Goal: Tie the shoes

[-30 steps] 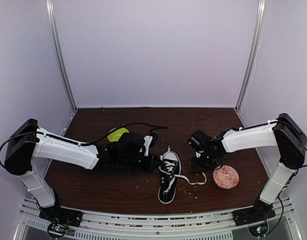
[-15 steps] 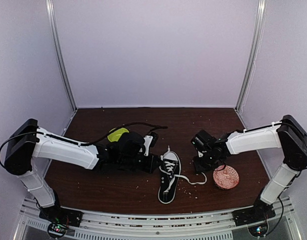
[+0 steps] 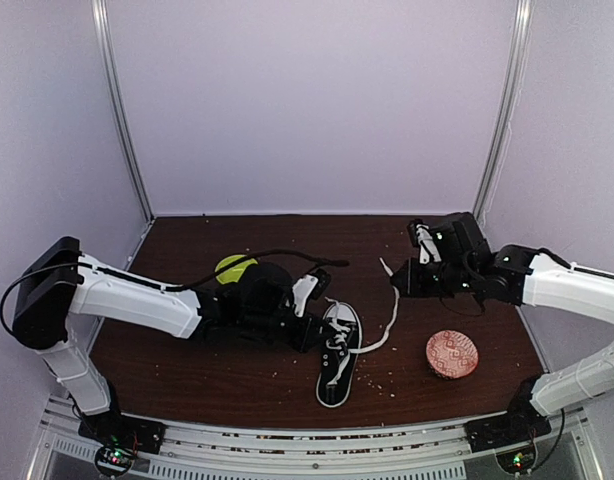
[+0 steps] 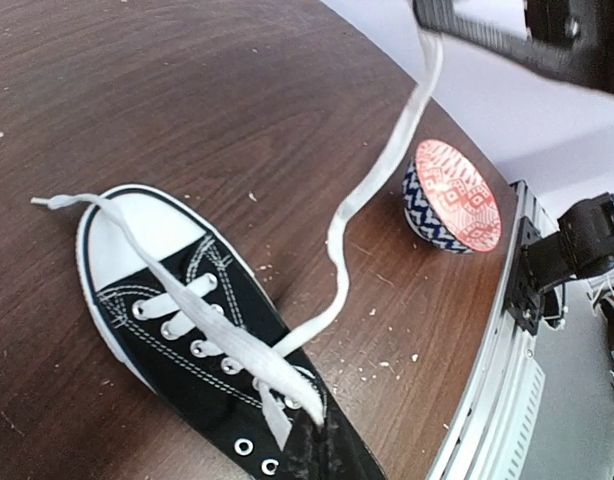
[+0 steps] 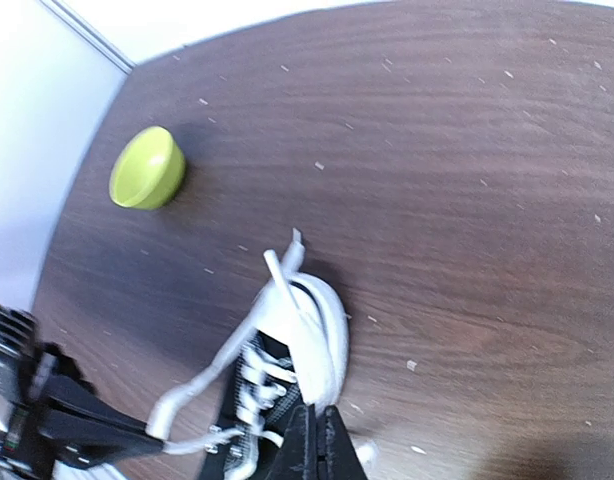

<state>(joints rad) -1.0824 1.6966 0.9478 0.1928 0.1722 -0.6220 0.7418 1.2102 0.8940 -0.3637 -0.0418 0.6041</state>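
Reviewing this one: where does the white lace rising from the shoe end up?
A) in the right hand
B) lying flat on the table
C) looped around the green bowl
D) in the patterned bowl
A: the lace runs up off the shoe into the right hand, which is shut on it and raised in the air.

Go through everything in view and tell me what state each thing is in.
sneaker, untied, standing on its sole
laces, one lifted, one lying along the sneaker
left gripper, shut on the lying lace
right gripper, shut on the lifted lace
patterned bowl, upright, empty
green bowl, looks upright
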